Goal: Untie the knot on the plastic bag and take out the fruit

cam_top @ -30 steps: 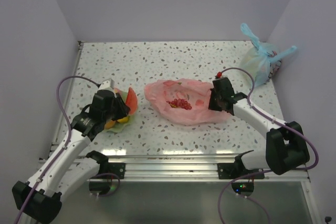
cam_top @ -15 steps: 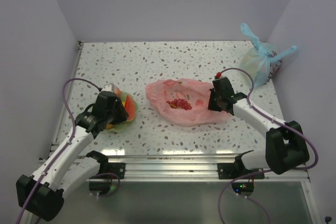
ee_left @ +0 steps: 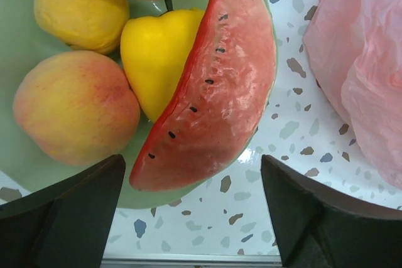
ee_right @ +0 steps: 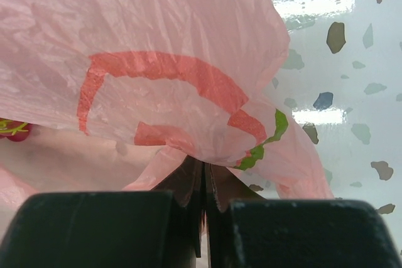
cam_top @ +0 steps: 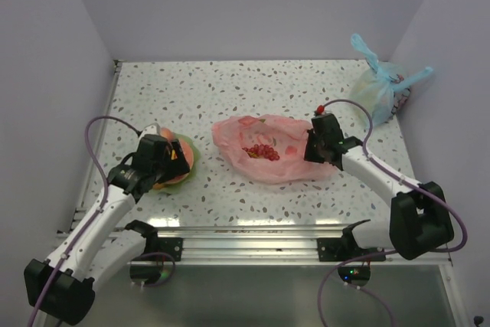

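Pinching the plastic bag are right jaws — a wrist-only detail; left jaws gape over fruit.

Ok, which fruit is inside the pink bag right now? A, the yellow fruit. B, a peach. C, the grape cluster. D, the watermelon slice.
C: the dark red grape cluster lies inside the open pink bag, while the watermelon slice and a peach sit in the green bowl.

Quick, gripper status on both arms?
Left gripper: open, empty, over the watermelon slice in the bowl.
Right gripper: shut on the plastic bag edge.
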Robot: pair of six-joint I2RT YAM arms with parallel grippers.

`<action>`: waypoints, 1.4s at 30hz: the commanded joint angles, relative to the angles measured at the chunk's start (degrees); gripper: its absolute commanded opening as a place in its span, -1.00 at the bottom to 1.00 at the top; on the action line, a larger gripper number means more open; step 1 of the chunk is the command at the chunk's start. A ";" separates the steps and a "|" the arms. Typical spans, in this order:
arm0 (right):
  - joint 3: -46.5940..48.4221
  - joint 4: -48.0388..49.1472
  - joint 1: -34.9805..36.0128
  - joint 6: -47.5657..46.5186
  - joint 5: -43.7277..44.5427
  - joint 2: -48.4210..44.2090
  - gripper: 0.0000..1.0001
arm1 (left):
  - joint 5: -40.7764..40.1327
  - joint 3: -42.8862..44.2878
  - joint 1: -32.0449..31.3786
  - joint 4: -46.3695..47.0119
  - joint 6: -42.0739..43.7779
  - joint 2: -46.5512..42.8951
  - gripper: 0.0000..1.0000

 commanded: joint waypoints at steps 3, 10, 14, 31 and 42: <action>0.56 -0.13 -0.29 -0.85 0.13 -2.42 -1.00 | -3.41 8.54 0.50 -3.28 0.87 -0.92 1.00; -0.05 0.48 -0.29 -0.85 -0.83 -2.86 -1.00 | 6.68 16.64 0.06 1.90 4.74 1.27 1.00; -0.58 1.01 -0.29 -0.77 -1.36 -3.12 -1.00 | 7.68 20.68 -5.29 5.85 4.30 6.80 1.00; -7.79 2.94 -0.29 2.40 -6.28 -4.88 -1.00 | 1.44 44.77 -30.00 17.20 13.70 49.05 0.77; -9.90 3.74 -0.12 2.84 -8.04 -5.23 -1.00 | -4.10 47.93 -30.35 17.99 16.08 65.51 0.77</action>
